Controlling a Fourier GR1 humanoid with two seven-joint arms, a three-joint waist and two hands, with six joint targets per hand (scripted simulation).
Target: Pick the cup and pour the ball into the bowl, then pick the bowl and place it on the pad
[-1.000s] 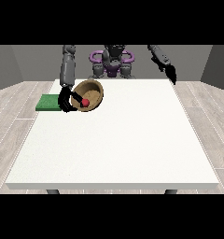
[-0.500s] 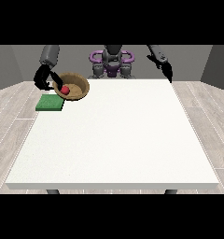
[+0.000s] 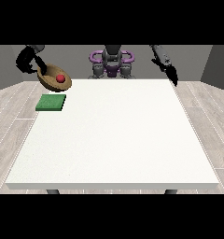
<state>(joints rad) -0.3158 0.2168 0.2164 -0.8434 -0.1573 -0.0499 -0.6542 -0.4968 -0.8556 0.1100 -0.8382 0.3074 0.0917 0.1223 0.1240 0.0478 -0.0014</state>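
Bowl: a wooden bowl (image 3: 55, 81) is hanging tilted in the air above the bench's far corner at the view's left, over the green pad (image 3: 51, 102).
Ball: a red ball (image 3: 60, 78) is sitting inside the bowl.
Hands: the hand at the view's left (image 3: 39, 68) is gripping the bowl's rim; the hand at the view's right (image 3: 171, 75) is pointing down, fingers straight.
Bench: a large white bench (image 3: 114, 135) is carrying the pad.
Room: wood plank floor (image 3: 208, 121), grey walls.

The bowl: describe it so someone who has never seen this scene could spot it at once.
Start at the white table and go to its far corner at the view's left, where a green pad lies. The bowl is held in the air just above and behind the pad by the hand there. It is brown, tilted, with a red ball inside.
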